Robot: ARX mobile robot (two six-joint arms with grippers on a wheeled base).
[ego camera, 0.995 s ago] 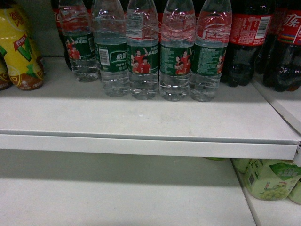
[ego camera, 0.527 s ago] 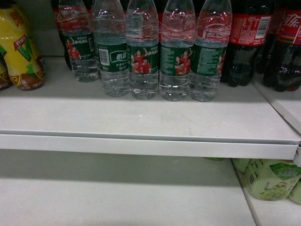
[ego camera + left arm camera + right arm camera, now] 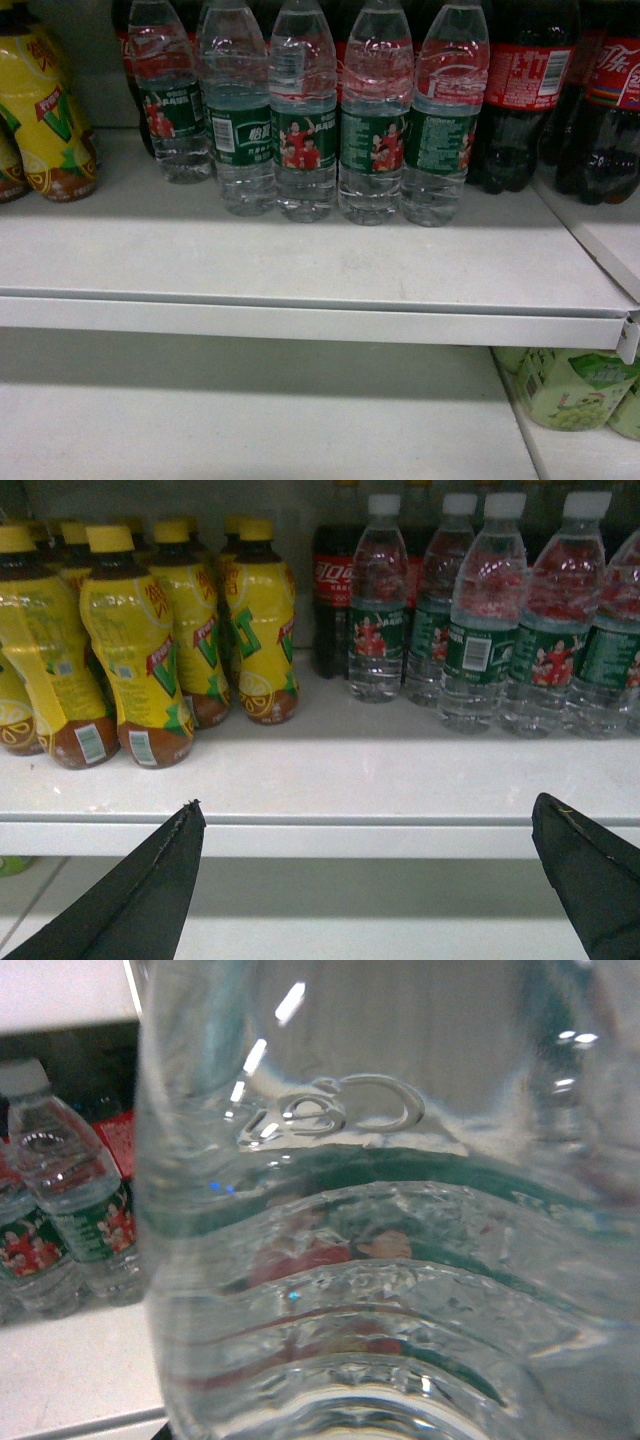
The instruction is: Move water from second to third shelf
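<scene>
- Scanning from the head view: finds the other water point(image 3: 240, 140) bottles upright in their row on the upper shelf point(image 3: 300, 265), the gripped one out of view. Shows neither claw. Shows no water bottle on the lower shelf point(image 3: 250, 420).
- Looking from the left wrist: shows the left claw point(image 3: 367, 802) spread wide and empty, low before the shelf lip. Places the other water point(image 3: 478, 650) bottles ahead and to the right of that claw, well apart from it, and the yellow bottles point(image 3: 130, 650) ahead to its left.
- Looking from the right wrist: fills almost wholly with a clear ribbed bottle point(image 3: 380, 1210) pressed close to the lens. Has the right claw holding that bottle.
- Judging progress: water already gripped and lifted out; setting down on the third shelf left to do.
</scene>
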